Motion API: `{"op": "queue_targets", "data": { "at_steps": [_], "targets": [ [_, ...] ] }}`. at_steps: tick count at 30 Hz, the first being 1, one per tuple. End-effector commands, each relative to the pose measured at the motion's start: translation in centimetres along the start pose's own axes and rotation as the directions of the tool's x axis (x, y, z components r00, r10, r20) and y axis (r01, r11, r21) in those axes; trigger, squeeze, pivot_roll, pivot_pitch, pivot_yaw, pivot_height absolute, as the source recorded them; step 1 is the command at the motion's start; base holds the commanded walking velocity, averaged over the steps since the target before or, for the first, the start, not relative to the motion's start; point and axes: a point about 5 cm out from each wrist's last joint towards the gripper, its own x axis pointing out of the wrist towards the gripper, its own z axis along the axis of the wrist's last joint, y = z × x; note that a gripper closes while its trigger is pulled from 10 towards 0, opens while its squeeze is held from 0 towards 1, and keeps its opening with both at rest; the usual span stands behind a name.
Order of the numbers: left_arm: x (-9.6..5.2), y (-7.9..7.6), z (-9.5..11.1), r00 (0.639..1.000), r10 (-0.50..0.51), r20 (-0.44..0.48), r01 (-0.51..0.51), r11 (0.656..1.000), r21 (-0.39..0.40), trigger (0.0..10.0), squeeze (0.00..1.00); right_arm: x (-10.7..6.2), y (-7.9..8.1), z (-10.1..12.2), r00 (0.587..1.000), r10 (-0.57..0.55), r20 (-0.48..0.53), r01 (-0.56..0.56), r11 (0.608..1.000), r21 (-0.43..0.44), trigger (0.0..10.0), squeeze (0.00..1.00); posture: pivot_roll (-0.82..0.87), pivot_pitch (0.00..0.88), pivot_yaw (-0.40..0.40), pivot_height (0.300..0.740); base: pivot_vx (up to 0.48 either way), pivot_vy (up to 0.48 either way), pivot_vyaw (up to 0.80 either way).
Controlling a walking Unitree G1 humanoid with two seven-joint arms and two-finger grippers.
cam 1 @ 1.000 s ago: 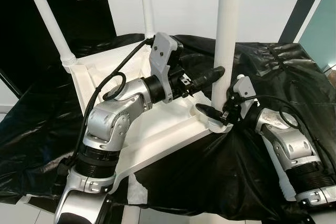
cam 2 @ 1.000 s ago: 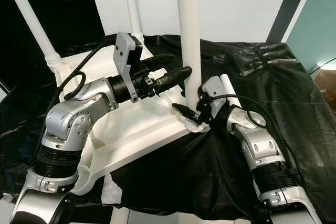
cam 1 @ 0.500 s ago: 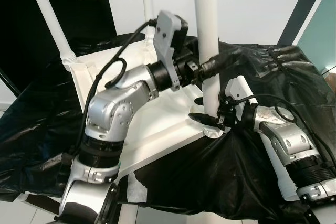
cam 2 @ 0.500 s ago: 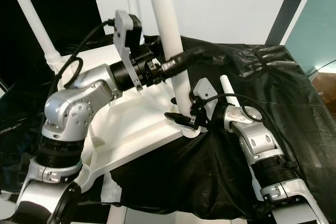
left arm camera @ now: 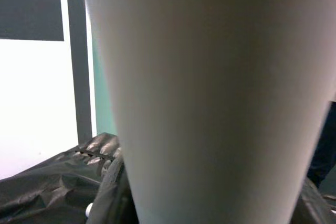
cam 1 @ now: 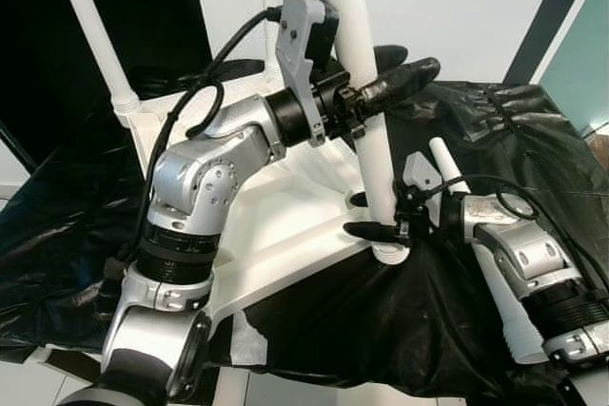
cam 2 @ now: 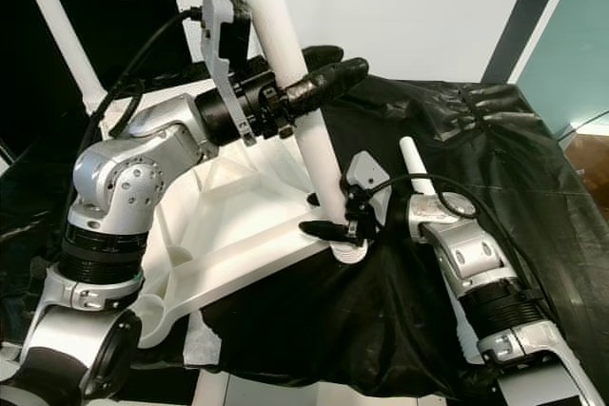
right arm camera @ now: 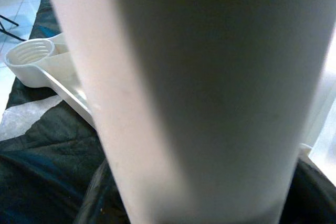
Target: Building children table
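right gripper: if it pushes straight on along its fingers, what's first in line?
Right gripper straddles the base of the white plastic table leg; beyond it, likely the upturned white tabletop. Depth unclear.

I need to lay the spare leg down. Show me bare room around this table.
Free: the black sheet beyond the right gripper, towards the teal wall, and the upturned tabletop's flat middle between its corner sockets. Crowded: the near corner, where the tilted white leg's threaded end is loose, with the left gripper clamped higher up.

The white table leg [cam 1: 366, 102] runs off the top edge, its upper end cut away. Up close in both wrist views it blurs, hiding each gripper's fingers behind it.
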Motion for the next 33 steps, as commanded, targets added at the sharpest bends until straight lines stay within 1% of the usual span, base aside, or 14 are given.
{"op": "queue_targets", "data": {
  "at_steps": [1,4,5,6,7,8,9,10,11,18,19,29,31,33],
  "targets": [
    [0.5,-1.1,-0.7,0.989,-0.141,-0.041,0.141,0.99,0.003,0.0,0.0,-0.3,-0.5,0.4,1.0,-0.013,-0.003,0.013,1.0,-0.011,10.0,0.0,-0.04,0.0,-0.035,0.74,0.0,0.0,0.0],
    [0.6,-1.2,-1.1,0.989,-0.135,-0.056,0.136,0.991,0.012,0.0,0.0,-0.3,-0.6,0.5,1.0,-0.014,0.002,0.014,1.0,-0.009,10.0,0.0,-0.04,0.0,-0.035,0.74,0.0,0.0,0.0],
    [0.7,-1.2,-1.1,0.989,-0.135,-0.055,0.136,0.991,0.005,6.6,0.0,-0.3,-0.6,0.5,1.0,-0.015,0.003,0.015,1.0,-0.011,10.0,0.0,-0.04,0.0,-0.034,0.74,0.0,0.0,0.0],
    [0.7,-1.3,-1.1,0.988,-0.145,-0.053,0.145,0.989,0.005,2.6,0.0,-0.3,-0.6,0.6,1.0,-0.016,0.005,0.016,1.0,-0.01,10.0,0.0,-0.04,0.0,-0.034,0.74,0.0,0.0,0.0],
    [0.8,-1.5,-1.1,0.987,-0.15,-0.053,0.151,0.988,0.013,2.1,0.0,-0.4,-0.7,0.6,1.0,-0.019,0.008,0.019,1.0,-0.008,10.0,0.0,-0.04,0.0,-0.034,0.74,0.0,0.0,0.0],
    [0.8,-1.5,-1.2,0.988,-0.145,-0.054,0.146,0.989,0.008,9.1,0.0,-0.4,-0.7,0.6,1.0,-0.025,0.009,0.025,1.0,-0.011,10.0,0.0,-0.04,0.0,-0.034,0.74,0.0,0.0,0.0],
    [0.9,-1.5,-1.3,0.988,-0.144,-0.058,0.143,0.99,-0.011,10.0,0.0,-0.4,-0.8,0.6,1.0,-0.029,0.01,0.029,1.0,-0.011,10.0,0.0,-0.04,0.0,-0.032,0.74,0.0,0.0,0.0],
    [0.9,-1.5,-1.3,0.988,-0.144,-0.058,0.143,0.99,-0.011,10.0,0.0,-0.4,-0.8,0.6,1.0,-0.029,0.01,0.029,1.0,-0.011,10.0,0.0,-0.04,0.0,-0.032,0.74,0.0,0.0,0.0],
    [0.9,-1.5,-1.3,0.987,-0.149,-0.054,0.148,0.989,-0.021,10.0,1.0,-0.4,-0.8,0.6,0.999,-0.031,0.01,0.031,0.999,-0.011,10.0,0.0,-0.05,0.0,-0.032,0.74,0.0,0.0,0.0],
    [1.1,-1.6,-1.6,0.99,-0.122,-0.069,0.122,0.992,-0.003,10.0,1.0,-0.4,-0.9,0.7,0.999,-0.035,0.012,0.035,0.999,-0.011,10.0,0.0,-0.05,0.0,-0.03,0.74,0.0,0.0,0.0],
    [1.1,-1.8,-2.1,0.989,-0.124,-0.082,0.124,0.992,-0.005,10.0,0.0,-0.4,-0.9,0.7,0.999,-0.037,0.014,0.037,0.999,-0.012,10.0,0.0,-0.05,0.0,-0.028,0.74,0.0,0.0,0.0],
    [1.5,-1.7,-4.1,0.988,-0.079,-0.13,0.079,0.997,-0.006,10.0,0.0,-0.5,-1.0,1.2,0.999,-0.041,0.031,0.042,0.999,-0.017,10.0,0.0,-0.05,0.0,-0.021,0.74,0.0,0.0,0.0],
    [1.6,-1.4,-4.3,0.991,-0.044,-0.124,0.043,0.999,-0.01,0.0,0.0,-0.5,-1.0,1.3,0.998,-0.045,0.036,0.046,0.999,-0.016,10.0,0.0,-0.05,0.0,-0.018,0.74,0.0,0.0,0.0],
    [1.6,-1.3,-4.4,0.993,-0.032,-0.117,0.03,0.999,-0.017,0.0,0.0,-0.5,-1.0,1.3,0.998,-0.047,0.038,0.047,0.999,-0.017,10.0,0.0,-0.05,0.0,-0.018,0.74,0.0,0.0,0.0]
  ]
}}
